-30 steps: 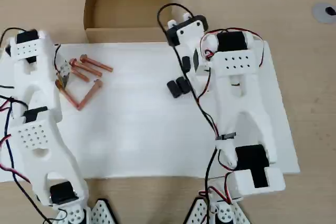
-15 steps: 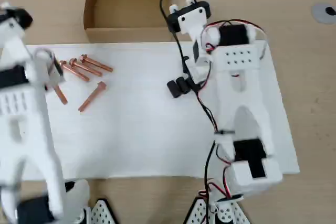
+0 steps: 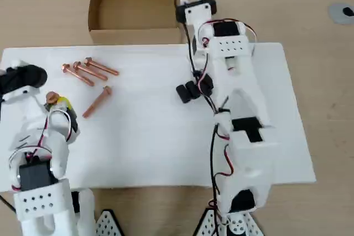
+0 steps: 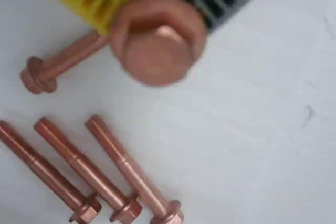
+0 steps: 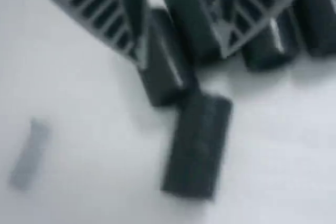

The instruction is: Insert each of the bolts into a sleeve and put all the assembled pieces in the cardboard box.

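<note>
Bolts (image 3: 91,72) — three side by side toward 10 o'clock on the white sheet (image 3: 149,153), with a fourth bolt (image 3: 96,102) near their 5 o'clock, apart from them. At the sheet's 9 o'clock edge, a fifth bolt (image 4: 157,40) clenched in the left jaws, head toward the wrist camera. Black sleeves (image 3: 188,90) clustered just past centre toward 1 o'clock, touching one another. Right jaws parted over the cluster — two sleeves side by side between them, loose sleeve (image 5: 197,145) lying just beside. Cardboard box (image 3: 135,6) open at 12 o'clock, on the wooden surface (image 3: 321,81) beyond the sheet.
</note>
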### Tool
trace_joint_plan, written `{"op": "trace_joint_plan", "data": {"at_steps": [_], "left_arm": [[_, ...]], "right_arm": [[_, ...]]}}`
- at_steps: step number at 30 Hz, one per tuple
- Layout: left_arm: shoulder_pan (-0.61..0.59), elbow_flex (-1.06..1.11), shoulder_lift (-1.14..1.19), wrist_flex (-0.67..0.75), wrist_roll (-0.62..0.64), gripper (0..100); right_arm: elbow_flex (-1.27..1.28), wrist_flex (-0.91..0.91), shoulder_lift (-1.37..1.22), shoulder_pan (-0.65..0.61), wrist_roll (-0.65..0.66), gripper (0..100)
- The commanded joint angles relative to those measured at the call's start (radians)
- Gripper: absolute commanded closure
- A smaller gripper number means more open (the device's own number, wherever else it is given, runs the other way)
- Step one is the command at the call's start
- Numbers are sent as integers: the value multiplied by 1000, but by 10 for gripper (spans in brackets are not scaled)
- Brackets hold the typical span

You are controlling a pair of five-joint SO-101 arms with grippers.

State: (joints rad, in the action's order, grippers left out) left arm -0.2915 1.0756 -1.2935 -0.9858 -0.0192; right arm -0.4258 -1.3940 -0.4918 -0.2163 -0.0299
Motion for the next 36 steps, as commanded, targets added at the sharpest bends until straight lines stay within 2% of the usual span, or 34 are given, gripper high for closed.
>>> {"op": "trace_joint_plan", "data": {"at_steps": [1, 8, 20, 36], "left_arm": [[11, 11, -36, 28, -5, 993], [11, 44, -39, 31, -2, 994], [12, 38, -41, 29, -3, 994], [12, 35, -41, 26, -6, 994]], "right_arm": [[-133, -6, -47, -36, -11, 860], [-302, -17, -223, -59, -14, 860], [-598, -135, -449, -56, -44, 858], [-759, -342, -507, -56, -37, 857]]}}
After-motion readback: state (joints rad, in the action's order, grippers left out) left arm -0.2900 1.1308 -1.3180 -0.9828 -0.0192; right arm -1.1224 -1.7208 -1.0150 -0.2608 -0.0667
